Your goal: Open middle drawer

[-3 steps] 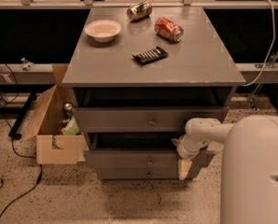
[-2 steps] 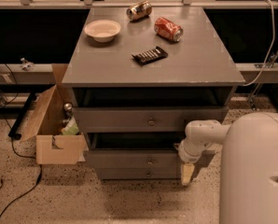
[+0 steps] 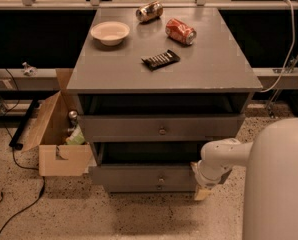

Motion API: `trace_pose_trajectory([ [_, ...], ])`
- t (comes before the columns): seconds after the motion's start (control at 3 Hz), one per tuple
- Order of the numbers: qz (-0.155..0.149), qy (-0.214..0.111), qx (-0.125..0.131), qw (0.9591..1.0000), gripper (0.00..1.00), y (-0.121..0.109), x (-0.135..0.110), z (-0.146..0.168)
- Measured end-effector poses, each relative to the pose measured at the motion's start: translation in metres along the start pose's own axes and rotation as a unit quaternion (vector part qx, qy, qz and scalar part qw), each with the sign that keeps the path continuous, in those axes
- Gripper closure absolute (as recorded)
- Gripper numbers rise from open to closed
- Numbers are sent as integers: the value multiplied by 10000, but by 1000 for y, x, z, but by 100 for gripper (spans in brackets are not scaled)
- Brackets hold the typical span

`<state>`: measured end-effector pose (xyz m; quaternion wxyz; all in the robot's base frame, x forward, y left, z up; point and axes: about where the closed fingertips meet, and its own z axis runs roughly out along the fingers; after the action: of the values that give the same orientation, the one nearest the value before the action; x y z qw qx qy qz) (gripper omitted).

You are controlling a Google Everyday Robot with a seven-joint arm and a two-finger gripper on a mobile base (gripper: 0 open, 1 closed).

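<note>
The grey cabinet (image 3: 164,69) has three drawers, each with a small round knob. The middle drawer (image 3: 134,174) stands pulled out a little, with a dark gap showing above its front. The top drawer (image 3: 124,128) sits above it and the bottom drawer (image 3: 139,187) shows just below it. My gripper (image 3: 200,186), at the end of the white arm (image 3: 224,156), hangs low by the right end of the middle drawer's front, close to the floor. It holds nothing that I can see.
On the cabinet top lie a white bowl (image 3: 110,32), a tipped brown can (image 3: 149,11), a tipped red can (image 3: 180,31) and a dark snack bar (image 3: 160,59). An open cardboard box (image 3: 59,134) stands at the left. Cables (image 3: 19,204) run over the floor.
My gripper has moved a little at the same height beside the drawer's right end. The middle drawer has come further out.
</note>
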<state>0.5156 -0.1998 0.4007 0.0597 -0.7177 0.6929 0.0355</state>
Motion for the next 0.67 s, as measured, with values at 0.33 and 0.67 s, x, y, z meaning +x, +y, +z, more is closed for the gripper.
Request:
trace_pose_trajectory([
  [0.33, 17, -3, 21, 10000, 71, 2, -1, -9],
  [0.67, 164, -7, 190, 9997, 94, 14, 3, -17],
])
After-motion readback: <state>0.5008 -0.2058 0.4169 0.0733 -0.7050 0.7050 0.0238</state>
